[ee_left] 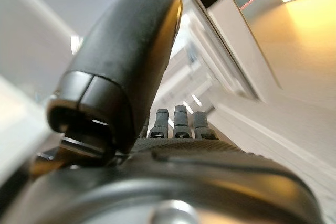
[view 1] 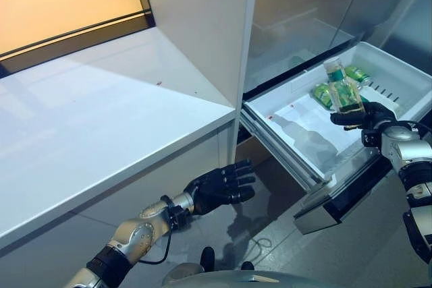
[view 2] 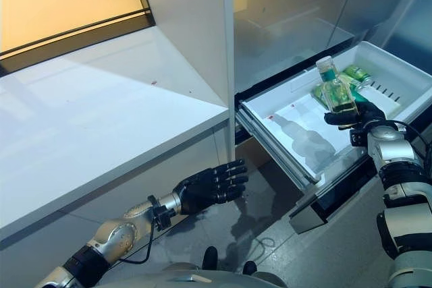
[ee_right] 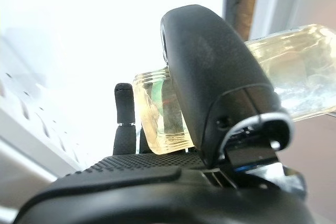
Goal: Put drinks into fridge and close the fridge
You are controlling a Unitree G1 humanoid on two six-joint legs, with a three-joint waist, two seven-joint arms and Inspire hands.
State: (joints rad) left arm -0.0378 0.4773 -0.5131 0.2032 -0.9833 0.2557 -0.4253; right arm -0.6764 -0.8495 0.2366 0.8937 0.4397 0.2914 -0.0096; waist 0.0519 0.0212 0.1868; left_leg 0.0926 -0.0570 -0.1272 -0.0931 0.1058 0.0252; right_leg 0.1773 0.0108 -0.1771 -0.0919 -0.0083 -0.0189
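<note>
My right hand point(view 1: 364, 117) is shut on a clear bottle point(view 1: 343, 88) with yellowish drink, a green label and a white cap. It holds the bottle upright over the open white fridge drawer point(view 1: 300, 133). In the right wrist view the thumb point(ee_right: 210, 72) presses across the bottle point(ee_right: 157, 114). Green cans point(view 1: 322, 94) lie in the drawer's far part, behind the bottle. My left hand point(view 1: 219, 185) is open and empty, low in front of the white counter, left of the drawer. It also shows in the left wrist view point(ee_left: 126, 56).
A white counter point(view 1: 101, 119) spans the left. A white upright panel point(view 1: 202, 25) stands between it and the fridge. The grey fridge door front point(view 1: 304, 11) rises behind the drawer. The drawer's dark front edge point(view 1: 344, 197) sticks out over the grey floor.
</note>
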